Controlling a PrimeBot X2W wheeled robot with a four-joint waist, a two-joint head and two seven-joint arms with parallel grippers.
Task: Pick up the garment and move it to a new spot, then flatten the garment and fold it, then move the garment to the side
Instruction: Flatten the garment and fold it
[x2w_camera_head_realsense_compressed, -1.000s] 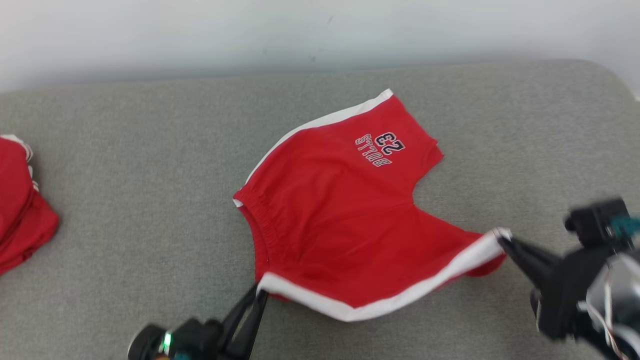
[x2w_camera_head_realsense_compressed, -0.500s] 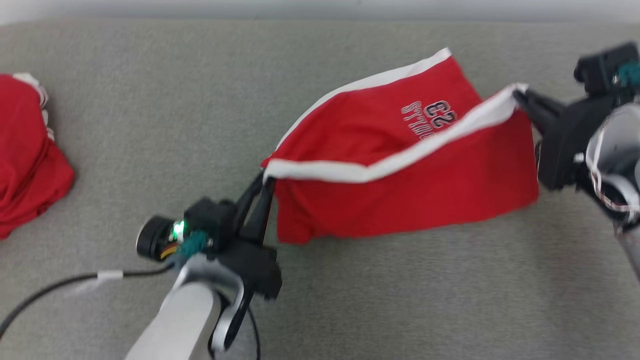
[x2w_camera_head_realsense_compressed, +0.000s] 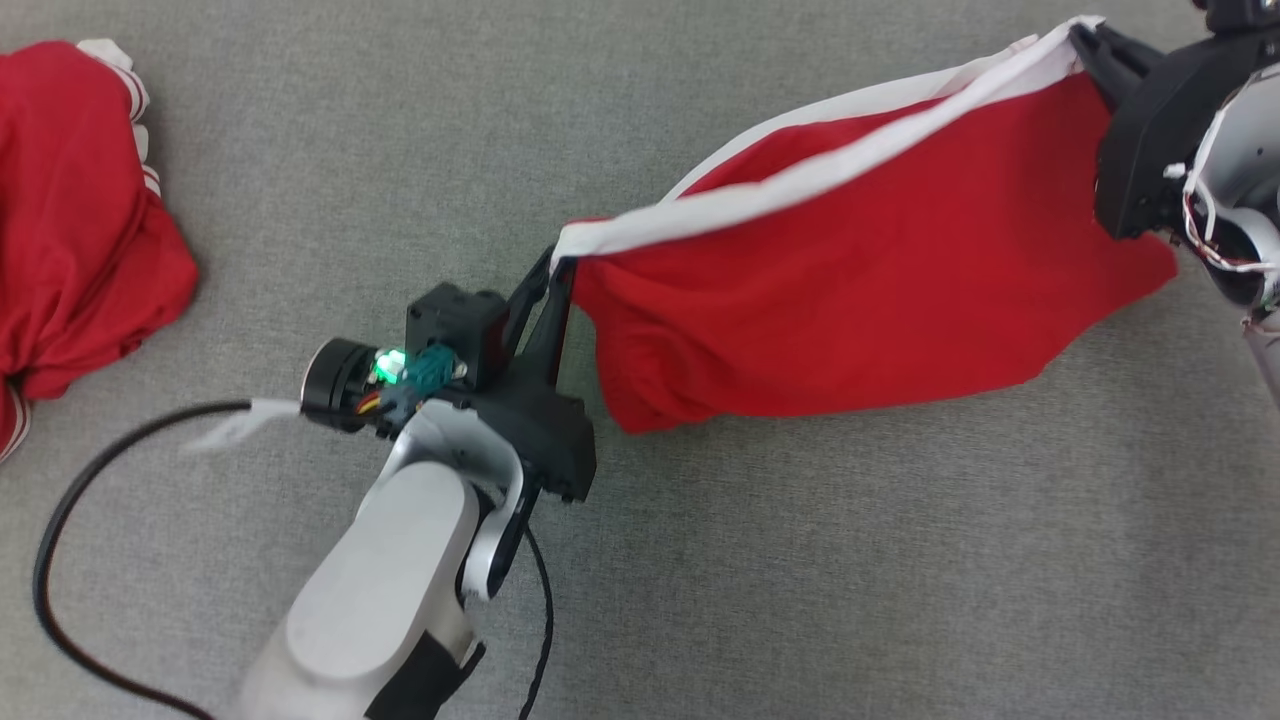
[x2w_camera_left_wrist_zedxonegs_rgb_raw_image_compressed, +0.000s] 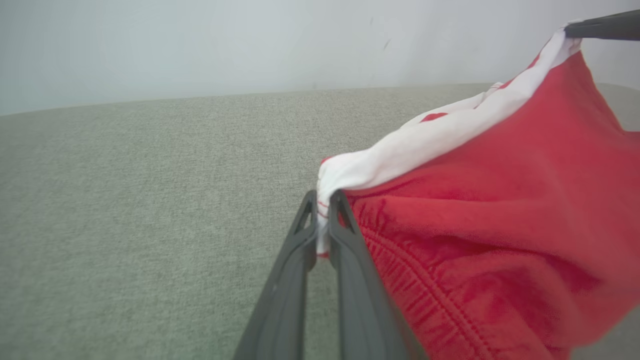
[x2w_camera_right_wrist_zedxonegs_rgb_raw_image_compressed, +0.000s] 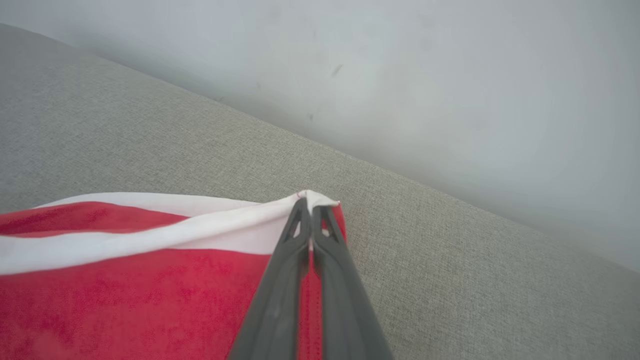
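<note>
Both jaws clamp corners of the garment (x2w_camera_head_realsense_compressed: 880, 270).

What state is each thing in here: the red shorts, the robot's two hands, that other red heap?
Shorts: held up by the white edge, hanging slack between both hands.
Left hand: shut on one corner of the shorts.
Right hand: shut on the other corner.
Red heap: crumpled, lying apart.

right gripper (x2w_camera_head_realsense_compressed: 1080, 34) and red pile (x2w_camera_head_realsense_compressed: 70, 200) partly beyond the edges
</note>
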